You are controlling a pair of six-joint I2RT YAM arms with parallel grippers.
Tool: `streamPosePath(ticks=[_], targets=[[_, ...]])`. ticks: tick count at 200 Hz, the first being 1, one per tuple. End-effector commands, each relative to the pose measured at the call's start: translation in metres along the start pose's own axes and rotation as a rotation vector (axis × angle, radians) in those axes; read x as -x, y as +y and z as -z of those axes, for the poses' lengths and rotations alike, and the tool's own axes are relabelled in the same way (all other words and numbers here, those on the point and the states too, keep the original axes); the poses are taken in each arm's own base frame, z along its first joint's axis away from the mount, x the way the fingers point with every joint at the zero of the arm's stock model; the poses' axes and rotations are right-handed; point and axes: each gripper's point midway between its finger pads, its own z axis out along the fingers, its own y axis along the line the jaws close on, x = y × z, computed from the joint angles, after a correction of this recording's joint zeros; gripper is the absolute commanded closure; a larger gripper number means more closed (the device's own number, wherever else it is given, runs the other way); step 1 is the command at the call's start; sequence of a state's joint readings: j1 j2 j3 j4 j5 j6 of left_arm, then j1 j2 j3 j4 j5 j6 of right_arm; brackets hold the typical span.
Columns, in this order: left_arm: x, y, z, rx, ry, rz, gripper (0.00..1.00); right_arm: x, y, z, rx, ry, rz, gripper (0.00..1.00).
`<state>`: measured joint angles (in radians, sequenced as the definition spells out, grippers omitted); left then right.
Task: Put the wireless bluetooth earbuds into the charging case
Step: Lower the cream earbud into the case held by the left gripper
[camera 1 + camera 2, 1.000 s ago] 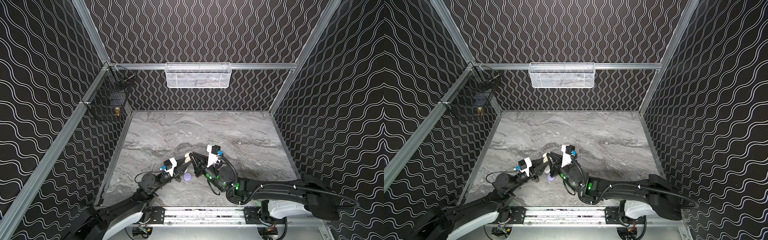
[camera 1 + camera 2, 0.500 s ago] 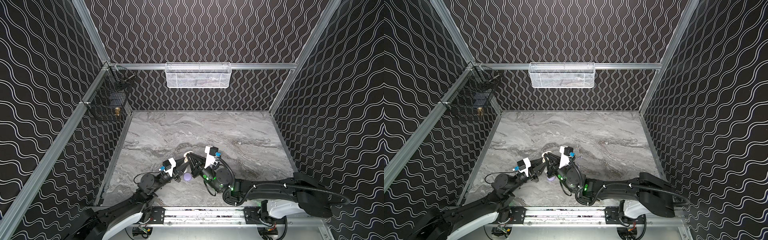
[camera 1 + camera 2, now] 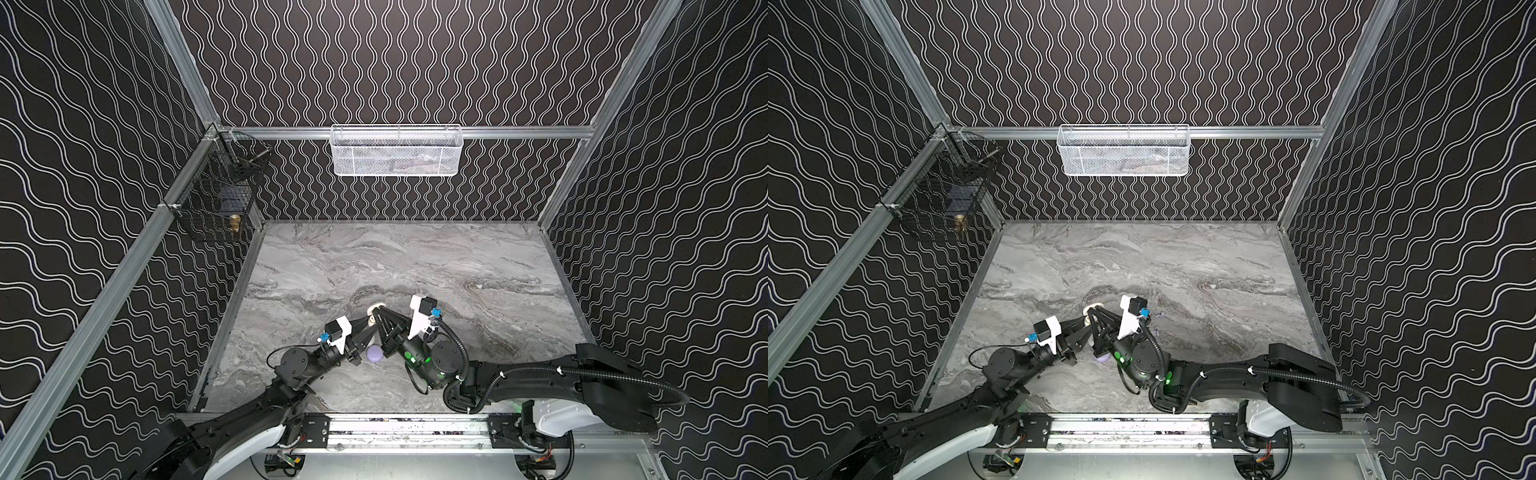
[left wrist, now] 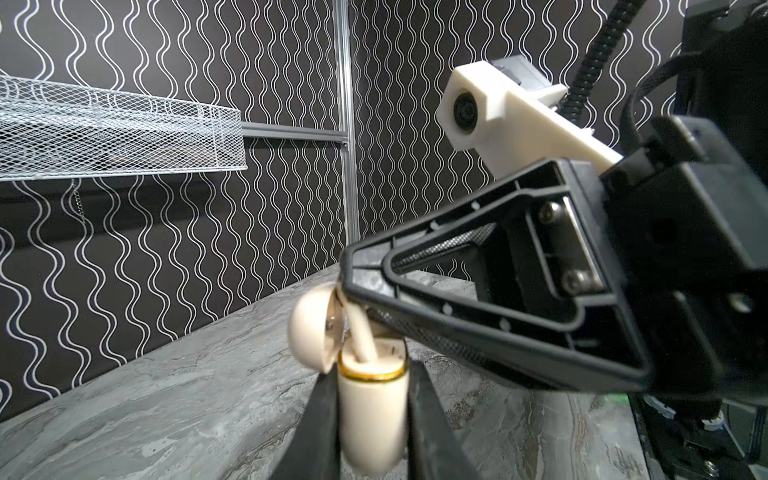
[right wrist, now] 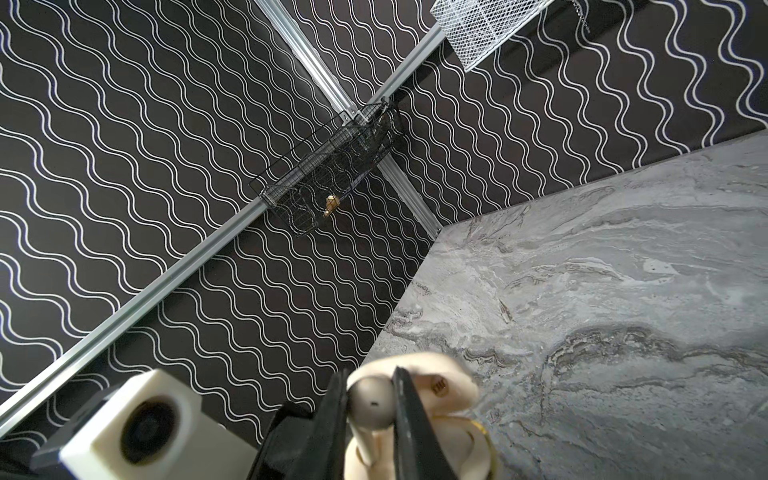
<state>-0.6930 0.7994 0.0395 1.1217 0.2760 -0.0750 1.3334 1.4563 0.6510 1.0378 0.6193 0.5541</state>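
Note:
A cream charging case (image 4: 372, 415) with a gold rim stands upright, its lid (image 4: 309, 328) hinged open. My left gripper (image 4: 371, 376) is shut on the case body, one finger on each side. My right gripper (image 5: 370, 376) is shut on the round head of a cream earbud (image 5: 370, 405). The earbud stem (image 4: 363, 336) slants down into the open case (image 5: 457, 453). In both top views the two grippers meet tip to tip at the case (image 3: 374, 311) (image 3: 1090, 311), near the table's front middle. No other earbuds can be made out.
A lavender case (image 3: 375, 354) (image 3: 1102, 357) lies on the marble table between the two wrists. A white mesh basket (image 3: 397, 151) hangs on the back wall. A black wire basket (image 3: 216, 203) hangs at the left corner. Both arms reach in from the front rail.
The right arm has shifted slightly left, bringing its gripper and the earbud in over the case. The left arm has held the case still.

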Motion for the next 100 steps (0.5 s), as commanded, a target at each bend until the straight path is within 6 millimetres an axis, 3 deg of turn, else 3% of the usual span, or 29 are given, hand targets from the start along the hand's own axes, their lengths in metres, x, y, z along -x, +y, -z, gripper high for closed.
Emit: streamPosePath(ticks=[1, 58, 100], targets=[[0.019, -0.001, 0.001, -0.003, -0.073, -0.017, 1.0, -0.007, 0.0, 0.0, 0.001, 0.003, -0.011, 1.0], [0.019, 0.0, 0.001, 0.003, -0.071, -0.014, 1.0, -0.024, 0.01, 0.001, 0.007, 0.024, -0.005, 1.0], [0.022, -0.002, 0.002, -0.005, -0.081, -0.019, 1.0, -0.031, -0.003, 0.009, -0.038, 0.048, 0.019, 1.0]])
